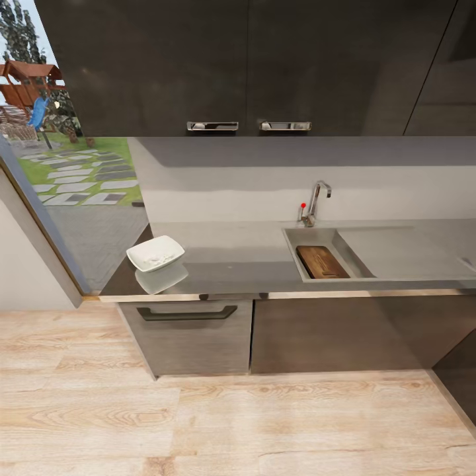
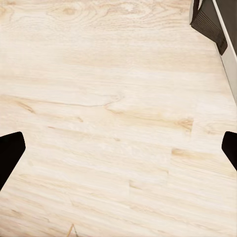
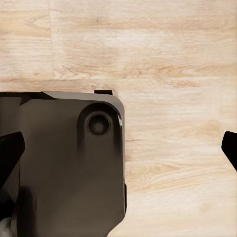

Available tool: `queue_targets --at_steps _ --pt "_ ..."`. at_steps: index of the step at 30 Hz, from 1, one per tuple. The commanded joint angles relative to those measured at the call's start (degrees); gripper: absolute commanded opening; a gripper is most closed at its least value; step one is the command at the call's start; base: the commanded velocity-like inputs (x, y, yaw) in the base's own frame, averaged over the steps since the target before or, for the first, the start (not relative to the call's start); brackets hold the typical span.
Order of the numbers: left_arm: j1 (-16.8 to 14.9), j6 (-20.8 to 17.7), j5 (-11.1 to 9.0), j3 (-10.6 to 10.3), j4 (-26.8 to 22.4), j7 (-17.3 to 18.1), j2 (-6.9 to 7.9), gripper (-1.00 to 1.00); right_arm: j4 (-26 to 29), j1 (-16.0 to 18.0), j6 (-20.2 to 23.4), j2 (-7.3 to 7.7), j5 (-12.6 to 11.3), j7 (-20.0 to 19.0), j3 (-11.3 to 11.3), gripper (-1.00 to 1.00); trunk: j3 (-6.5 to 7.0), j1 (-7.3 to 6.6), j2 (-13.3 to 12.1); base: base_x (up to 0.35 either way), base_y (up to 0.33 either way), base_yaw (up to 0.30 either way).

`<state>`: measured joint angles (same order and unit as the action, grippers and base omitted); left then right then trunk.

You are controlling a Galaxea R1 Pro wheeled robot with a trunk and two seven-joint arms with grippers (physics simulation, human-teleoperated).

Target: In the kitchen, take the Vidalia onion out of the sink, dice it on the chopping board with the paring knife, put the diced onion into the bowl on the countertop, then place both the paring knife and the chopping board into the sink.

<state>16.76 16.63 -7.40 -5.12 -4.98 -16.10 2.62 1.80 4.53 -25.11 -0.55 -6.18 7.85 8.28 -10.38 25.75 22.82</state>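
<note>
Your head view looks down on the glossy dark grey countertop, which runs across the middle of the frame above a grey drawer with a dark bar handle. The white square bowl sits at the left end of that slab, near its front edge, with a pale reflection just below it; there appears to be something pale inside it, too small to identify. The sink lies right of centre, and a brown wooden chopping board rests inside the basin, against its left side. The chrome tap with its red knob stands behind the basin, and the flat drainboard extends to the right. Dark wall cabinets with two chrome handles fill the top of the frame; a window at the upper left shows a garden. Light wood flooring covers the lower part. In your left wrist view, the left gripper has its dark fingertips at the far side edges with bare floor between them: released, grasping nothing. In your right wrist view, the right gripper is likewise spread wide and empty, above flooring and a dark part of the robot's base.
</note>
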Motion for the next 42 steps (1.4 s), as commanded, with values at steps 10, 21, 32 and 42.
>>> queue_targets --at_steps 10,21,32,42 --pt "0.0 0.1 -0.6 -0.5 -0.1 -0.2 0.01 1.0 -0.1 0.0 -0.2 0.0 -0.6 0.1 0.5 1.0 -0.1 0.03 0.1 0.0 0.0 0.0" --pt "0.0 0.1 -0.6 -0.5 -0.1 -0.2 0.01 1.0 0.0 0.0 -0.2 0.0 -0.6 0.1 0.5 1.0 -0.1 0.03 0.1 0.0 0.0 0.0" --pt "0.0 0.1 -0.6 -0.5 -0.1 -0.2 0.01 1.0 -0.1 0.0 -0.2 -0.02 -0.6 0.1 0.5 1.0 -0.1 0.03 0.1 0.0 0.0 0.0" --pt "0.0 0.1 -0.6 -0.5 -0.1 -0.2 0.01 1.0 0.0 0.0 -0.2 -0.01 -0.6 0.1 0.5 1.0 -0.1 0.03 0.1 0.0 0.0 0.0"
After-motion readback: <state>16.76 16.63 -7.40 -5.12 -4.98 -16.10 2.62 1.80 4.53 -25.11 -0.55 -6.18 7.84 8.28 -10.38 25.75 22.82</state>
